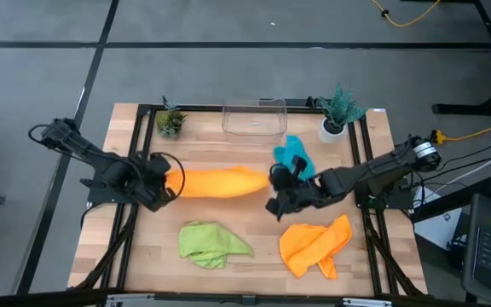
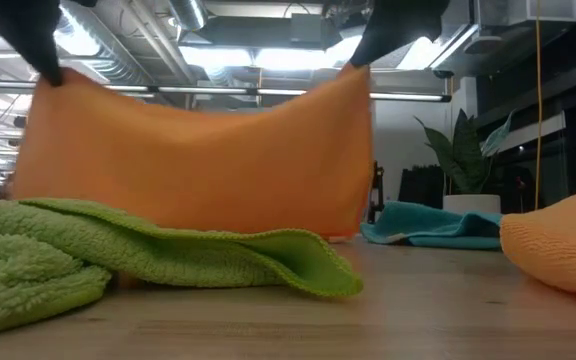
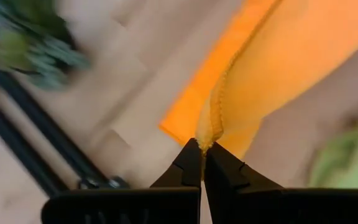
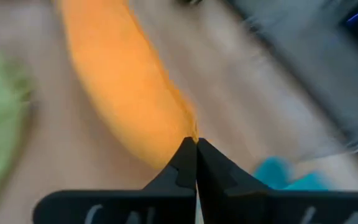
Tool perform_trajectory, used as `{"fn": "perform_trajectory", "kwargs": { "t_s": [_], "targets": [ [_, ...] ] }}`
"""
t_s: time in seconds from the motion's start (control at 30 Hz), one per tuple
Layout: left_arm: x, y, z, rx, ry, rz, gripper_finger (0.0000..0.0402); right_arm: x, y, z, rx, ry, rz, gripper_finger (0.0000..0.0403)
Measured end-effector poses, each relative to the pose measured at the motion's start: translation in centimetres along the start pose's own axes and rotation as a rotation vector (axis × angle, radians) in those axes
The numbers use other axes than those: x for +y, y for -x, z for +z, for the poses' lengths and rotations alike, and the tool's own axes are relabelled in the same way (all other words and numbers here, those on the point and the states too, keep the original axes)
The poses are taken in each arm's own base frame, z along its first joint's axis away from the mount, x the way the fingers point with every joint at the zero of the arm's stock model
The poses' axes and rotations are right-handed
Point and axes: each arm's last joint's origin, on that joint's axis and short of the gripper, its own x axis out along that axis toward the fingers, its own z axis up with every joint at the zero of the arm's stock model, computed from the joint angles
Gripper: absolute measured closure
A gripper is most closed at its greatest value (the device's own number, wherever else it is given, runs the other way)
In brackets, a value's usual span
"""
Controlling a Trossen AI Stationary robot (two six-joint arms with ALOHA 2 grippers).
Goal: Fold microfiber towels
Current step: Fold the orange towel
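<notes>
An orange towel (image 1: 220,182) hangs spread between my two grippers above the table's middle. My left gripper (image 1: 170,177) is shut on its left top corner, my right gripper (image 1: 273,181) on its right top corner. In the low view the orange towel (image 2: 198,160) hangs as a sheet, its lower edge at the table. A lime green towel (image 1: 211,243) lies crumpled at the near middle, a second orange towel (image 1: 315,246) at the near right, and a teal-blue towel (image 1: 295,153) lies bunched at the far right. My left gripper pinches the towel's left top corner (image 3: 207,134) between its two fingertips, at the hemmed edge. The towel hangs below, stretched toward the other gripper with a slight sag. My right gripper pinches the towel's right top corner (image 4: 190,134) between its two fingertips. The towel hangs below and runs toward the left gripper, its lower edge down at the table.
A clear plastic bin (image 1: 254,118) stands at the far middle. Small potted plants stand at the far left (image 1: 170,121) and far right (image 1: 337,111). A black frame rail (image 1: 135,162) borders the table.
</notes>
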Motion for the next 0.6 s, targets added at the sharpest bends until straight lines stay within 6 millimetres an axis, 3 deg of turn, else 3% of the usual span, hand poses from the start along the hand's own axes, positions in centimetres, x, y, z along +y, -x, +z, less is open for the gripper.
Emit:
{"fn": "perform_trajectory", "kwargs": {
  "t_s": [0.33,0.47,0.6],
  "targets": [
    [3.3,4.3,5.2,-0.357,0.039,0.129,0.0401,-5.9,-1.3,6.3,-0.093,0.2,-0.296,0.0403],
    [4.2,5.7,6.5,-0.39,0.033,0.133,0.0401,-7.4,-1.1,8.1,-0.101,0.215,-0.293,0.0403],
    [4.0,5.6,6.4,-0.327,0.013,0.098,0.0401,-7.4,-0.6,8.5,-0.111,0.212,-0.276,0.0403]
  ]
}}
